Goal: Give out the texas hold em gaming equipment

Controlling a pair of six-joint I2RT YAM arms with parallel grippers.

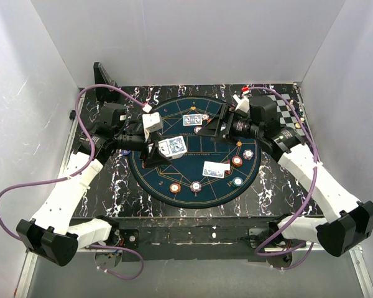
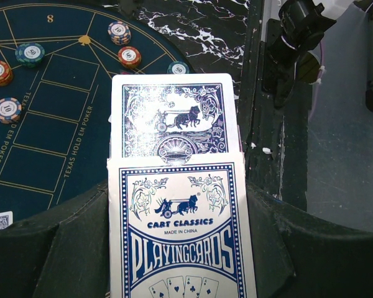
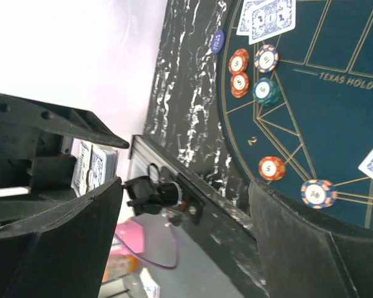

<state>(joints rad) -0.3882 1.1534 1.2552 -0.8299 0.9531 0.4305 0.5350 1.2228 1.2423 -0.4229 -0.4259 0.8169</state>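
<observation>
My left gripper (image 2: 180, 251) is shut on a blue-and-white playing-card box (image 2: 181, 230). A stack of blue-backed cards (image 2: 173, 115) sticks out of the box's top. In the top view the box (image 1: 172, 146) hangs over the left part of the round dark-blue mat (image 1: 174, 171). My right gripper (image 1: 212, 128) stands open and empty over the mat's far right; its fingers (image 3: 311, 236) hold nothing. Blue-backed cards (image 1: 191, 119) (image 1: 215, 168) lie on the mat. Striped poker chips (image 1: 237, 161) (image 1: 195, 186) (image 3: 271, 167) sit around its near edge. A blue disc (image 3: 217, 41) lies just off the mat.
A black-and-white chessboard (image 1: 292, 105) lies at the far right of the marbled black table (image 1: 118, 186). White walls close in the left, back and right sides. Purple cables (image 1: 25, 186) loop beside both arms.
</observation>
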